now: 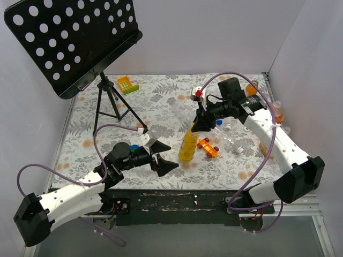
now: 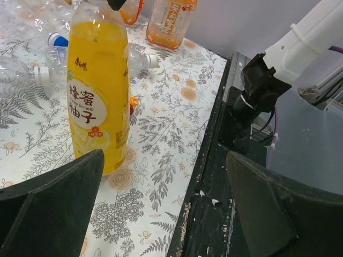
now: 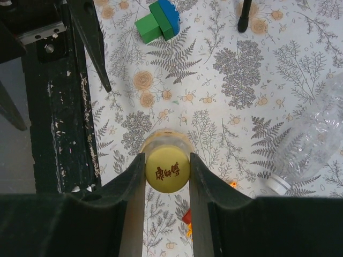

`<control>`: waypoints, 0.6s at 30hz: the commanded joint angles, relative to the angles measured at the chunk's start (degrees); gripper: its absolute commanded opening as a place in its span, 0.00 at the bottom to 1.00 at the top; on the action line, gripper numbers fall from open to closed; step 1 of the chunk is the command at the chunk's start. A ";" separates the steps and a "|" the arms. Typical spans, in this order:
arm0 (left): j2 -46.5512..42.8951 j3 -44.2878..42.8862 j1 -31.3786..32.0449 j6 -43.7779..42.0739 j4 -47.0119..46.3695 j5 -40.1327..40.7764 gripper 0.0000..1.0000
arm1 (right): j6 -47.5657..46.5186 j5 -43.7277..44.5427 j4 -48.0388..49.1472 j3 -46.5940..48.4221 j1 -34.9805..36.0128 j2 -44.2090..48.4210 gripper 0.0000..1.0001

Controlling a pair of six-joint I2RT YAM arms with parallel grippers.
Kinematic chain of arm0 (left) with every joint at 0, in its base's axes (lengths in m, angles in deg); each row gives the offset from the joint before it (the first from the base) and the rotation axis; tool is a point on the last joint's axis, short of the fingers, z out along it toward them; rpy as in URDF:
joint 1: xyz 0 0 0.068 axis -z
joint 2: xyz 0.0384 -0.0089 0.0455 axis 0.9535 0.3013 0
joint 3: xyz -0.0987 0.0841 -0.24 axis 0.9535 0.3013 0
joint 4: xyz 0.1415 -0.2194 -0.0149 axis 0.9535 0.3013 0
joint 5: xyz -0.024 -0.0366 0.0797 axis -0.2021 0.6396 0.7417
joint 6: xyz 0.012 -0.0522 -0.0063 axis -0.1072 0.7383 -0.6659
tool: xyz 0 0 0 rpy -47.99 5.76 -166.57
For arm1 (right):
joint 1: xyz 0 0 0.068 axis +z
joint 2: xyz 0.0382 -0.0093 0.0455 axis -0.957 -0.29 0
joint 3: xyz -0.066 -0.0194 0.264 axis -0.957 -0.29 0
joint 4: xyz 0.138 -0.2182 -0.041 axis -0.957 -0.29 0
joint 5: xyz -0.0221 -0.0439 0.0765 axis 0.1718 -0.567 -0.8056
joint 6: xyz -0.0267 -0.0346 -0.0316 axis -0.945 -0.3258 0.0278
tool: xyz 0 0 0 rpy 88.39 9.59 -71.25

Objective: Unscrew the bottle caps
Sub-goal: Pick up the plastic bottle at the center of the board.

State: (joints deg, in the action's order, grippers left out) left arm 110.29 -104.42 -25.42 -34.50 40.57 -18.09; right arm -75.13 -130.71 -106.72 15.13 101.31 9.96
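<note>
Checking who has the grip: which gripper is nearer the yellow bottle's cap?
Right. The right gripper is shut on the cap from above, a finger on each side. The left gripper stands open beside the bottle, apart from it.

From above, the right end effector [image 1: 199, 124] hides from us the cap [image 3: 167, 171] of the yellow bottle [image 1: 187, 147]; at the right wrist, a clear bottle [image 3: 316, 134] runs off-frame.
</note>
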 commanded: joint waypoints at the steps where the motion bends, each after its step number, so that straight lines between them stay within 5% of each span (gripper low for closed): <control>1: 2.28 1.06 3.22 0.16 -5.90 8.37 0.98 | 6.32 -1.61 7.09 -1.11 0.14 1.52 0.01; 18: 24.07 -6.05 14.30 -5.89 -13.99 36.15 0.98 | 12.04 -3.10 10.44 -2.61 0.14 1.26 0.01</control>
State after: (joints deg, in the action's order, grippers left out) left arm 131.21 -107.00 -11.80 -36.75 30.78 9.06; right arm -65.64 -129.38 -100.41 12.07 101.31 9.94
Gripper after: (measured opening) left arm 0.981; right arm 0.371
